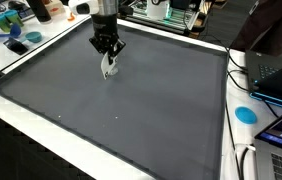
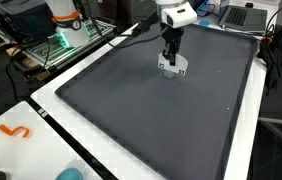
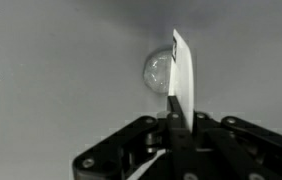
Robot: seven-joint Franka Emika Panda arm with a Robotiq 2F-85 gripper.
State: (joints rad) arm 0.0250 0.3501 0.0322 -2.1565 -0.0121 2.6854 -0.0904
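Observation:
My gripper (image 1: 107, 52) is shut on a thin white plate. A clear rounded lump lies on the mat beside it. The plate hangs from the jaws (image 3: 177, 118) with its lower end at or just above the dark grey mat (image 1: 131, 110); I cannot tell whether it touches. In both exterior views the gripper (image 2: 169, 50) stands over the far part of the mat, with the white plate (image 2: 172, 66) below it. It also shows under the jaws in an exterior view (image 1: 107, 68).
The mat (image 2: 161, 120) covers most of a white-edged table (image 2: 41, 110). A blue round lid (image 1: 245, 114) and a laptop (image 1: 281, 75) lie off the mat's side. An orange squiggle (image 2: 16, 131) lies on the white corner. Clutter and cables line the far edge.

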